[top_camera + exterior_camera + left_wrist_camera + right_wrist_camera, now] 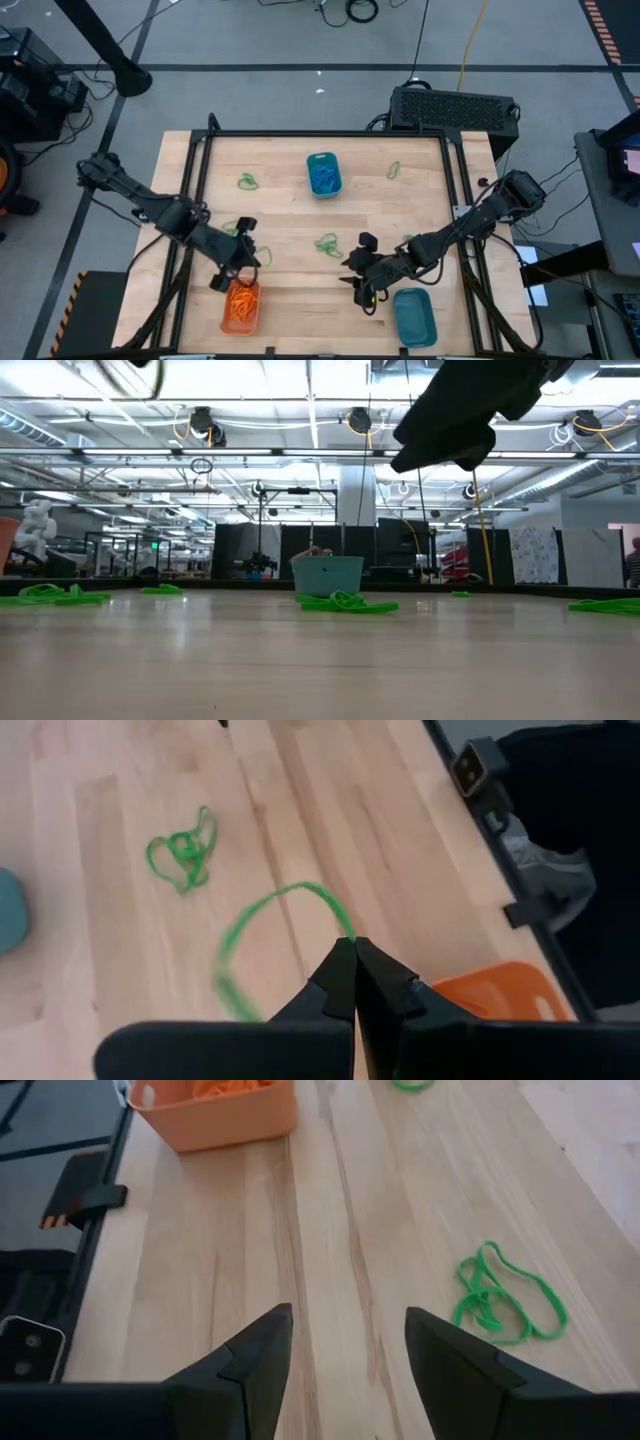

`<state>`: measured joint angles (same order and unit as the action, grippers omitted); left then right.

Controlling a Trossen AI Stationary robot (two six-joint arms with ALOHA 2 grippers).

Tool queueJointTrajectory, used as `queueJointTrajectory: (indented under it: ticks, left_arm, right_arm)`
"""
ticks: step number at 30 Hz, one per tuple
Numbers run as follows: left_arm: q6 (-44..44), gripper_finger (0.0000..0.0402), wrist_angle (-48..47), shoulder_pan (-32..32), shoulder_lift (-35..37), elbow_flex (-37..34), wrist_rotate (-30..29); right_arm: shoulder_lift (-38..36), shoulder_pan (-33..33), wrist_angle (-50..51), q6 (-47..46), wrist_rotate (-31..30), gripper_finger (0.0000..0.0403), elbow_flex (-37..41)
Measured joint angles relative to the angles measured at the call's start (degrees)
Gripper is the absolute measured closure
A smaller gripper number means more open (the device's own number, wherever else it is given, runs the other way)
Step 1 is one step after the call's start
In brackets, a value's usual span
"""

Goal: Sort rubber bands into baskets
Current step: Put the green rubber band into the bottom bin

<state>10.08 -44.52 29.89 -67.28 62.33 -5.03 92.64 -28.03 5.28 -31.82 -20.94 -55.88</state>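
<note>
At the near edge of the wooden bench point(300, 300) sit two baskets: the orange basket point(240, 306) on the left, filled with orange rubber bands point(241, 298), and a teal basket point(414, 316) on the right, which is empty.

Just beyond the orange basket, the left tool point(247, 262) has its fingers pressed together on a green rubber band point(262, 935); the band trails from the fingertips as a long loop above the wood, and the corner of the orange basket shows beside the tool in the left wrist view.

The right tool point(357, 264) hovers just beyond the teal basket with its fingers spread apart and nothing between them, over bare wood. A tangle of green bands point(326, 243) lies near mid-bench between the two tools, just off the right tool's fingers.

Farther out, another green bunch point(247, 181) lies toward the left and a green loop point(394, 170) toward the right. Between them, near the far edge, stands the second teal basket point(323, 173), holding blue rubber bands point(324, 177).
</note>
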Motion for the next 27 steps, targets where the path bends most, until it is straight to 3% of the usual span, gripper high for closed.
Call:
queueJointTrajectory:
  ticks: [16, 27]
  left_arm:
    - [17.64, 0.04, -5.83, 12.4, 0.24, -0.42, -2.77]
    - [28.26, 0.04, -4.85, 16.45, 0.19, -8.42, -0.91]
  right_arm:
    - [0.0, 0.0, -1.2, 0.94, 0.0, 0.0216, -0.02]
    - [0.0, 0.0, -1.2, 0.97, 0.01, 0.0216, -0.02]
